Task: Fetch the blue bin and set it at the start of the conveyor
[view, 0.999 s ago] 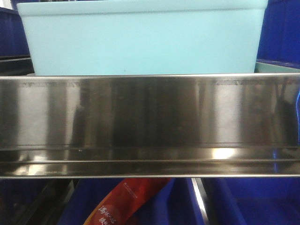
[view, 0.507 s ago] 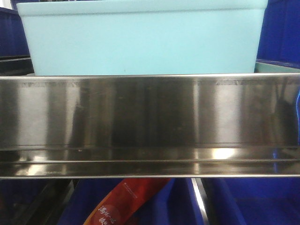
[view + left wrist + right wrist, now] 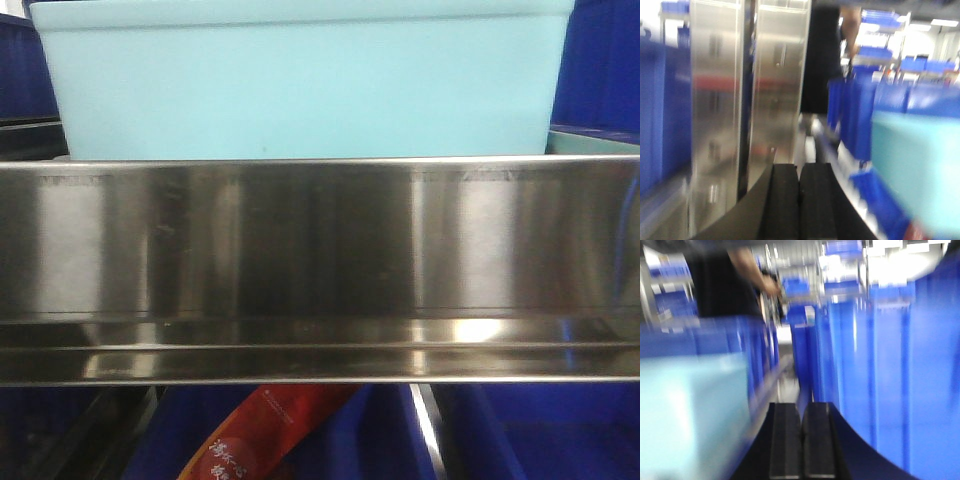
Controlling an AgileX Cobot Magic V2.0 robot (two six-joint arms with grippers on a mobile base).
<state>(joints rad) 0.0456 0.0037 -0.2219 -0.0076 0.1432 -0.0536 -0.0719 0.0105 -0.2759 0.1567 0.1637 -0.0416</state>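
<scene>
The pale turquoise blue bin [image 3: 305, 85] stands on a shelf just behind a shiny steel rail [image 3: 320, 250], filling the top of the front view. It also shows blurred at the right of the left wrist view [image 3: 920, 170] and at the left of the right wrist view [image 3: 690, 415]. My left gripper [image 3: 799, 167] is shut with nothing between its black pads, to the left of the bin. My right gripper [image 3: 802, 405] is shut and empty too, to the right of the bin. The conveyor start is out of view.
Dark blue crates [image 3: 900, 370] stand close on the right of my right gripper and behind the bin [image 3: 855, 115]. Steel shelf posts [image 3: 715, 110] rise left of my left gripper. A red packet [image 3: 265, 435] lies in a blue crate below the rail. A person [image 3: 720, 280] stands in the background.
The bin has slid slightly left and looms a little larger in the front view; reflections on the steel rail have shifted.
</scene>
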